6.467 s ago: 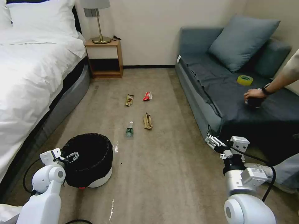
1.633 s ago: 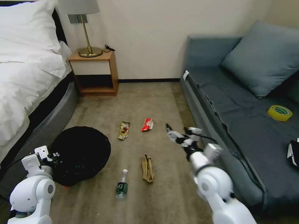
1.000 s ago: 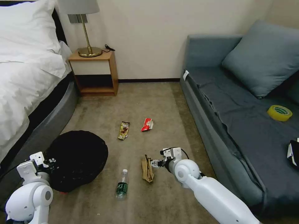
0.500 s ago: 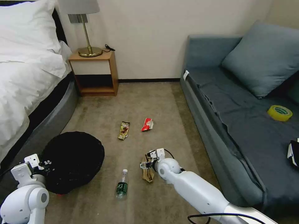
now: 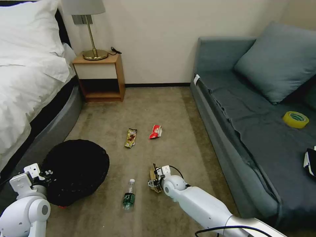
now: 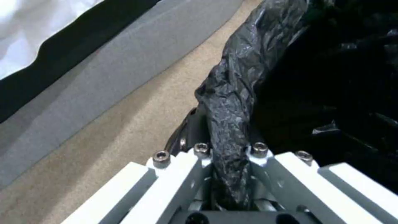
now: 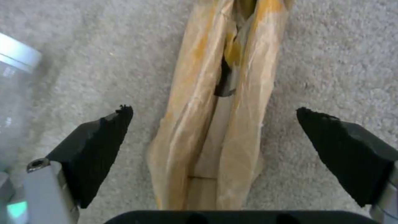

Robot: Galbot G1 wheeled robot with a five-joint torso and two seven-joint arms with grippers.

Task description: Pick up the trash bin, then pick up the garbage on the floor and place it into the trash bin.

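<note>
Since half a second before, the right gripper had dropped lower over the crumpled tan wrapper, its black fingers spread wide on either side, not touching it. Beside it lay the clear bottle; the red-white packet and gold-brown packet lay farther off on the carpet. At lower left, the left gripper clamped the bag-covered rim of the trash bin

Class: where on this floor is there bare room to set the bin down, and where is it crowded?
Bare carpet lies between the nightstand and the two packets, and beside the sofa. Crowded: around the bottle and tan wrapper, where the right gripper straddles it.
</note>
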